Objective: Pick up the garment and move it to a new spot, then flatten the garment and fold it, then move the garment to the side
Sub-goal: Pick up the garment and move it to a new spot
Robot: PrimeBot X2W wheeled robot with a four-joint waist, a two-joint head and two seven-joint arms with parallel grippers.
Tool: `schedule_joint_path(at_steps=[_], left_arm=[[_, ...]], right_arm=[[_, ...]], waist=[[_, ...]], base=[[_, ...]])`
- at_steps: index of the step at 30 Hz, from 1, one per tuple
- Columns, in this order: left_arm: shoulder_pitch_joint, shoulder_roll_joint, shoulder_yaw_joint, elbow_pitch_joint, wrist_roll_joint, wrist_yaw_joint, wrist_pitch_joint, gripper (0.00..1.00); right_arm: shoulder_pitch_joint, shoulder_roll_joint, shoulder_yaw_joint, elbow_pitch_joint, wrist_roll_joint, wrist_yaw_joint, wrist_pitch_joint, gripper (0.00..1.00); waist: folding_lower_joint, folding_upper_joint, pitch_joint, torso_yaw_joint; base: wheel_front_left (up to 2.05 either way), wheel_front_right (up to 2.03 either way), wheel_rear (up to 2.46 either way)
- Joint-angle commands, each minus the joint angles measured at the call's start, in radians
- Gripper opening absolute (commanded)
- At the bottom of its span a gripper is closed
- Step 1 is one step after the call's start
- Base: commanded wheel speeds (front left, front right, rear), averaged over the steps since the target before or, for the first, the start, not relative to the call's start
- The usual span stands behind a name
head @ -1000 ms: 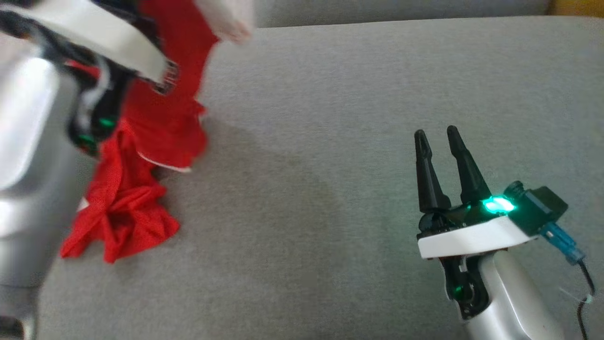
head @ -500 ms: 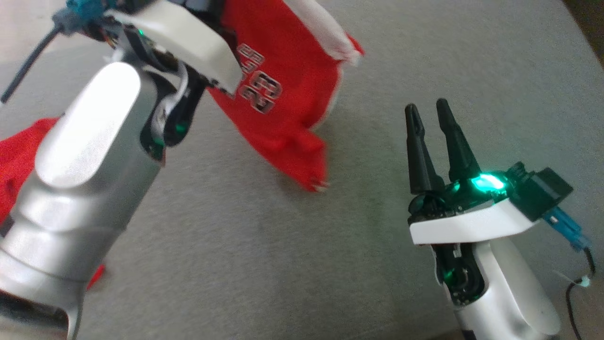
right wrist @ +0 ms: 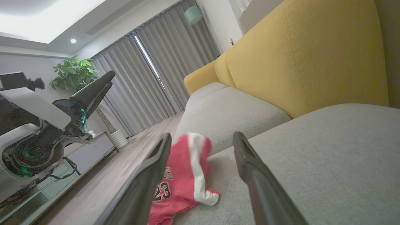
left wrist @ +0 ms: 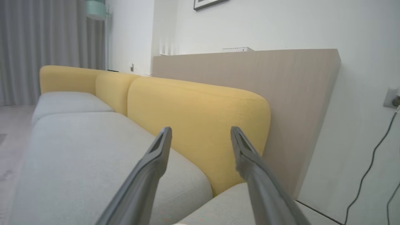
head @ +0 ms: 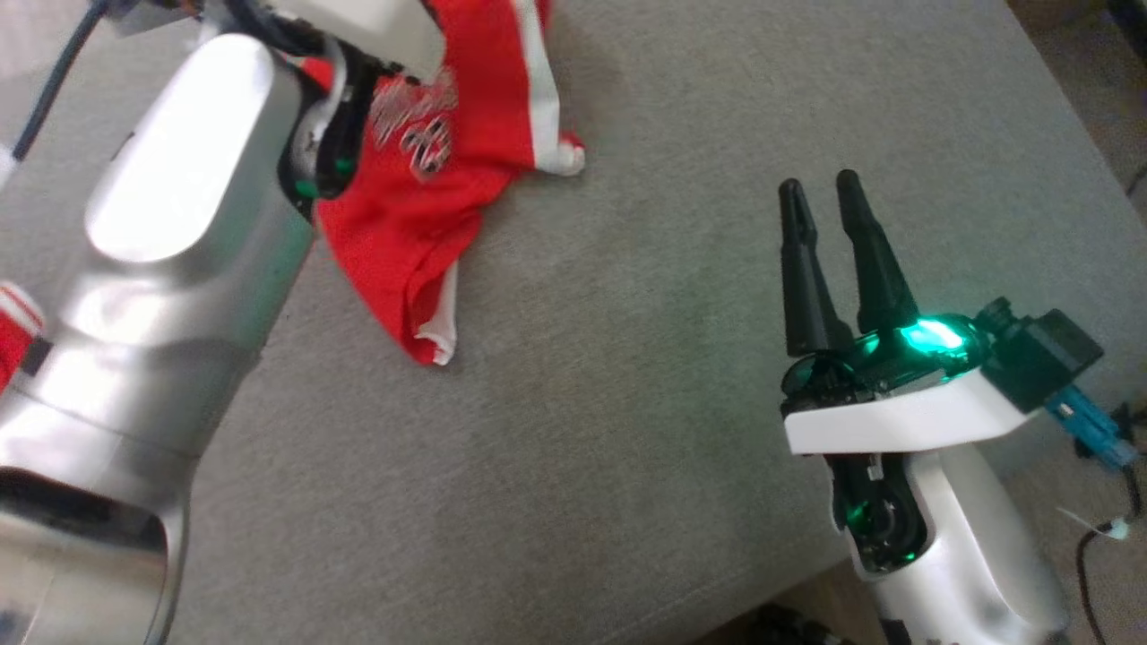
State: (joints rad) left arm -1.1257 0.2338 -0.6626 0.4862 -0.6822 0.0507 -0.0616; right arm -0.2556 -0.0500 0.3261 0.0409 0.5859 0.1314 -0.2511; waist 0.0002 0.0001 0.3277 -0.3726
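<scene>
Left gripper (left wrist: pixel 200 134) is wide open: fingers spread and nothing between them, just the yellow backrest (left wrist: pixel 200 103) and the grey seat (left wrist: pixel 78 150) beyond. At the very bottom of the left wrist view there's a pale sliver between the finger bases, too small to name. From the right wrist view you catch the same gripper side-on, raised, tips pointing up. At that angle its two fingers overlap and the gap is hard to read.

The red garment (head: pixel 421 224) is down on the grey seat, right beside the left arm (head: pixel 179 224). In the head view the arm's wrist covers the garment's upper left part and the top edge cuts off the rest. A white stripe runs down one side, and a white-edged corner trails toward the camera. The print is a blur from the head, but from the right wrist it reads 23 on the garment (right wrist: pixel 184 175). There the cloth sits crumpled near the seat's edge, its left side hidden behind a finger. A scrap (head: pixel 13 327) of red and white peeks out behind the forearm at the far left. I cannot tell whether it belongs to the same piece.

Right gripper (head: pixel 817 185) is loose and empty, fingers parted, over the seat and well apart from the garment, with a green light (head: pixel 932 336) glowing at its base.
</scene>
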Motion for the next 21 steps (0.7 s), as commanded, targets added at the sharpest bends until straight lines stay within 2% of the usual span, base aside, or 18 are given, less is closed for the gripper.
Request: schedule_joint_path(at_steps=[1, 5, 6, 9, 15, 21], left_arm=[[-0.046, 0.034, 0.044, -0.014, 0.007, -0.006, -0.02, 1.0], [-0.006, 0.063, 0.049, 0.001, 0.008, -0.032, -0.082, 1.0], [0.033, 0.083, 0.048, -0.009, 0.01, -0.041, -0.111, 1.0], [0.107, 0.125, 0.043, -0.041, 0.033, -0.035, -0.152, 1.0], [0.346, 0.19, 0.051, -0.149, 0.058, 0.014, -0.193, 1.0], [0.615, 0.191, 0.108, -0.282, 0.086, 0.088, -0.199, 1.0]], right_arm=[[-0.011, 0.0, 0.012, -0.034, -0.011, -0.001, -0.011, 1.0], [0.003, 0.0, -0.016, -0.023, -0.042, -0.001, -0.011, 1.0], [0.012, 0.0, -0.034, -0.016, -0.059, -0.001, -0.011, 1.0], [0.029, 0.0, -0.062, -0.004, -0.087, -0.001, -0.011, 1.0], [0.066, 0.0, -0.108, 0.023, -0.133, -0.001, -0.011, 1.0], [0.1, 0.0, -0.133, 0.055, -0.167, -0.001, -0.011, 1.0]], waist=[[-0.0002, -0.0001, -0.016, 0.031], [-0.0002, -0.0001, -0.042, 0.104], [-0.0002, -0.0001, -0.059, 0.147], [-0.0002, -0.0001, -0.084, 0.213], [-0.0002, -0.0001, -0.135, 0.326], [-0.0002, -0.0001, -0.171, 0.404]], base=[[0.0, 0.0, 0.0], [0.0, 0.0, 0.0], [0.0, 0.0, 0.0], [0.0, 0.0, 0.0], [0.0, 0.0, 0.0], [0.0, 0.0, 0.0]])
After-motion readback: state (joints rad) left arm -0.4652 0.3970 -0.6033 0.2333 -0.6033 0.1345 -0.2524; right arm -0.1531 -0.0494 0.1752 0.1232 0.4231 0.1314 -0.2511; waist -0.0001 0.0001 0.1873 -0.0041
